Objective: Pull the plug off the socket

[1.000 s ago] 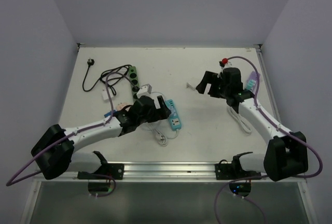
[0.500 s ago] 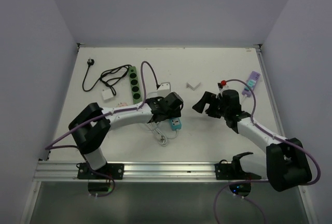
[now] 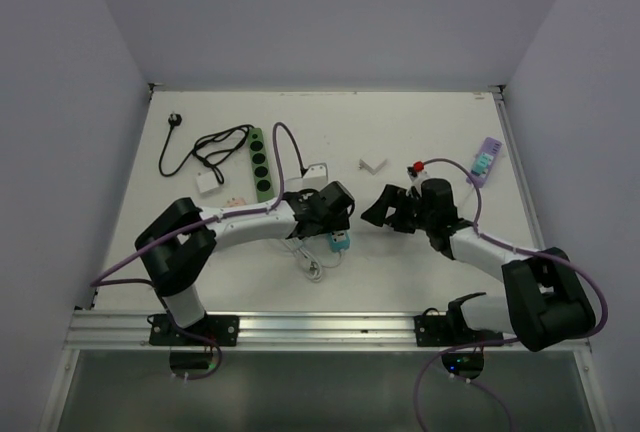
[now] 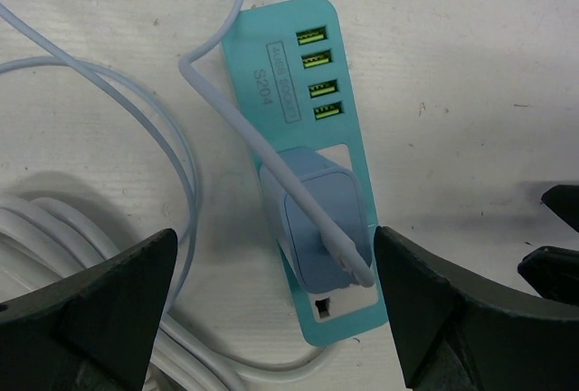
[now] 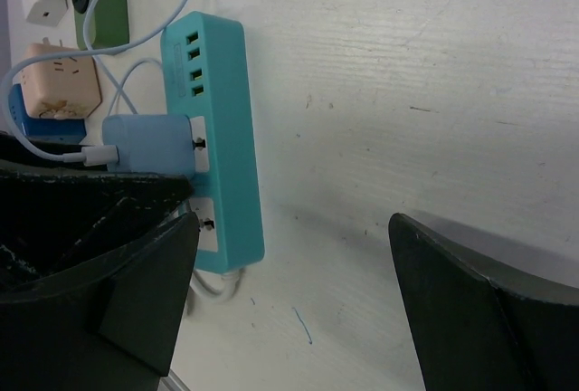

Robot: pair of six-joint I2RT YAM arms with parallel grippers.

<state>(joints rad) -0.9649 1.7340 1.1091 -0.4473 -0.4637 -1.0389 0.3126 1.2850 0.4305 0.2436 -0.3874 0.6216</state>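
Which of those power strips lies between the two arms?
The teal strip, with a pale blue plug in it; the green strip and purple strip lie farther back.

Teal rectangular plastic power strip lies on white wooden table, pale-blue boxy charger plug seated in its socket. Right gripper spread wide just beside strip.

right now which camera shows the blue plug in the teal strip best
Left wrist: the blue plug sits centred, seen from above, in the teal power strip. Right wrist shows it side-on near the edge. Top external mostly hides it under the left tool.
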